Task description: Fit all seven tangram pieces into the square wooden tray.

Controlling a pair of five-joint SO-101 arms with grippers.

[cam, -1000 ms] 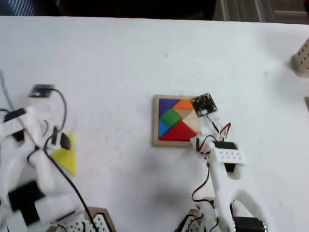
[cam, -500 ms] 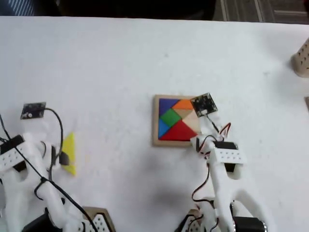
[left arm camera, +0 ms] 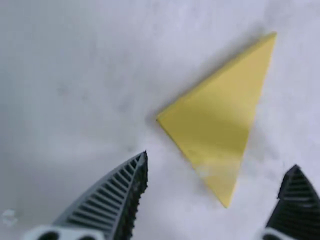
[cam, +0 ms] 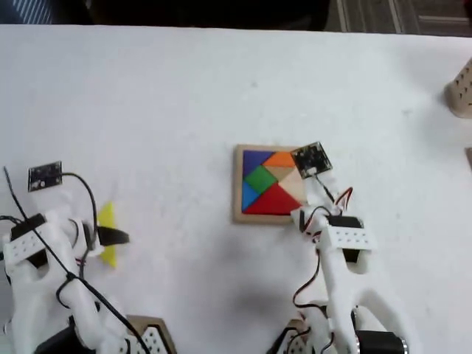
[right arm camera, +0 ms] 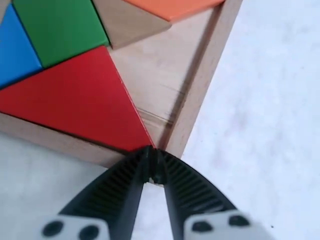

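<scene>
The tray [cam: 237,184] is nearly full; the last yellow triangle [left arm camera: 220,125] lies at its nine o'clock beneath my spread left pincer [left arm camera: 218,162], right pincer [right arm camera: 155,160] closed.

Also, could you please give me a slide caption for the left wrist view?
Open left gripper poised over the yellow triangle, which lies flat on the white table.

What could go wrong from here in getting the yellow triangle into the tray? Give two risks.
1. The yellow triangle lies flat on the table between the open fingers of the left gripper; a flat piece may slide away rather than lift when they close.
2. The right gripper sits shut at a corner of the tray, beside the bare gap, so it may block the incoming piece or nudge the tray.
</scene>
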